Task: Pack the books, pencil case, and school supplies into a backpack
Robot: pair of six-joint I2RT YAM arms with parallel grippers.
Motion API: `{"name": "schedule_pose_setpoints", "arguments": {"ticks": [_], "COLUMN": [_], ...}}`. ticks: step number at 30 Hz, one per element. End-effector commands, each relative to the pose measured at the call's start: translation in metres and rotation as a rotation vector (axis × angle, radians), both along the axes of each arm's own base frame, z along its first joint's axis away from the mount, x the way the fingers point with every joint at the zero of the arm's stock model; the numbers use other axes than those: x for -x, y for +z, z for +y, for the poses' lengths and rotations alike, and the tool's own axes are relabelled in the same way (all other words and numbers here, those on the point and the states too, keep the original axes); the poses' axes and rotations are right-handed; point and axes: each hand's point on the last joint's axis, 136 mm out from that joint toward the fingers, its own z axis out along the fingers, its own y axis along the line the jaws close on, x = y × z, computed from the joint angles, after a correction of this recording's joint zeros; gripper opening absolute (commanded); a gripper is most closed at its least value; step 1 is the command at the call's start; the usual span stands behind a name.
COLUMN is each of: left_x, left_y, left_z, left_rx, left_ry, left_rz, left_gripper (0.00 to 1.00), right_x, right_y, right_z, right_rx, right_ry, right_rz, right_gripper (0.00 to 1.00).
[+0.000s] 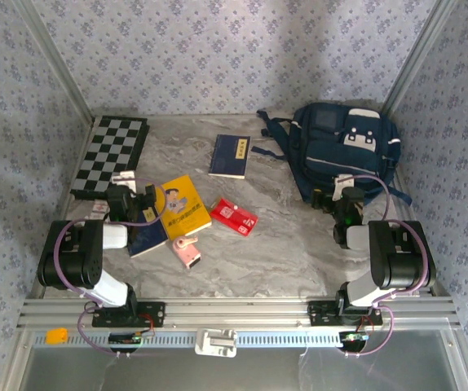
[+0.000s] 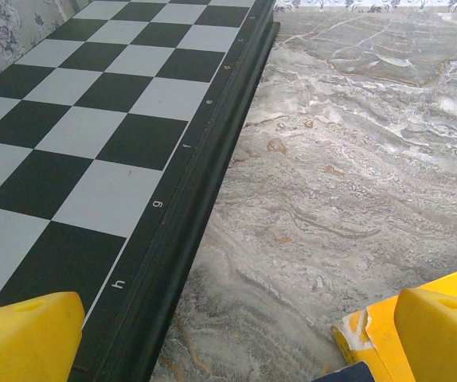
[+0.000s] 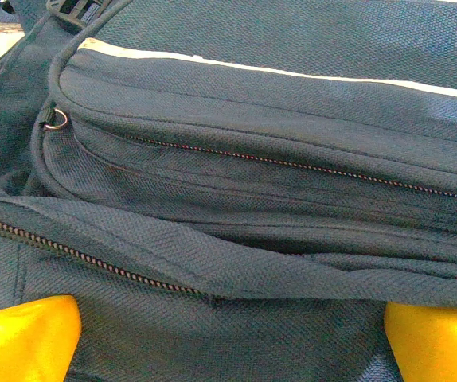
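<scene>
Nothing is packed yet: the books (image 1: 231,155), pencil case (image 1: 234,216) and pink gadget (image 1: 187,251) lie on the tabletop (image 1: 283,244), well apart from the backpack (image 1: 344,151) at the far right. The right jaws hang spread and empty at its closed near side. The left jaws, equally spread, hover between the checkered board (image 1: 108,155) and the yellow book (image 1: 183,208). Opening the bag seems the step in hand, which calls for working a zip (image 3: 292,163) open.

Checkered board (image 2: 93,159) border reads h, g, f, e.
</scene>
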Motion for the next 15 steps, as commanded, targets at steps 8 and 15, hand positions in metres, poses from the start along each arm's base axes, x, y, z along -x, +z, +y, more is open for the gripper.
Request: {"name": "schedule_pose_setpoints", "arguments": {"ticks": [8,15], "left_x": [-0.007,-0.004], "left_y": [0.007,0.020], "left_z": [-0.001,-0.005], "left_rx": [0.003,0.004], "left_ry": [-0.012,-0.037], "left_rz": [-0.024,-0.035], "left_gripper": [1.00,1.00], "right_x": [-0.014,-0.011], "right_y": [0.019,0.033], "right_z": [-0.006,0.001], "right_rx": [0.022,0.034], "right_ry": [-0.017,0.015], "right_rz": [-0.068,-0.077], "right_gripper": [1.00,1.00]}}
